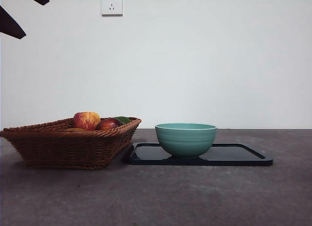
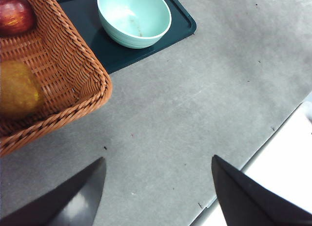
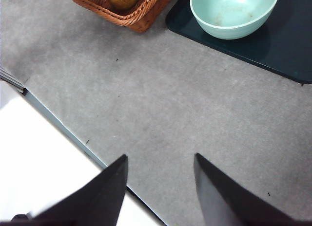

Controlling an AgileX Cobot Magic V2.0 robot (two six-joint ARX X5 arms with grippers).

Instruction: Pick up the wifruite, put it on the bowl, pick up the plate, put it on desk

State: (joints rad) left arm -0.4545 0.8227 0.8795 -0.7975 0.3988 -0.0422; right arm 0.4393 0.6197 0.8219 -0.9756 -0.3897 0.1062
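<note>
Nearest of all is the wide matte grey-brown desk (image 1: 161,197), bare in front and carrying everything else further back. On it lies a flat dark rectangular tray with a raised lip (image 1: 246,158), and the round teal-green ceramic bowl with faint ribs and a paler rim (image 1: 185,138) stands upright on the tray, nothing inside it in either wrist view. Just beside the tray, touching or nearly touching its edge, sits a brown woven wicker basket (image 1: 63,148). Inside the basket rest a red-yellow apple (image 1: 86,120), a dark red fruit (image 1: 107,123) right against it, something green (image 1: 123,120) behind them, and the small dull brown oval wifruite (image 2: 17,89), lying low against the basket's wall. The left gripper (image 2: 158,187) hangs over bare desk well clear of the basket, its black jaws spread wide and holding nothing. The right gripper (image 3: 161,182) hangs over the desk's edge, well away from the bowl, jaws parted and likewise empty.
</note>
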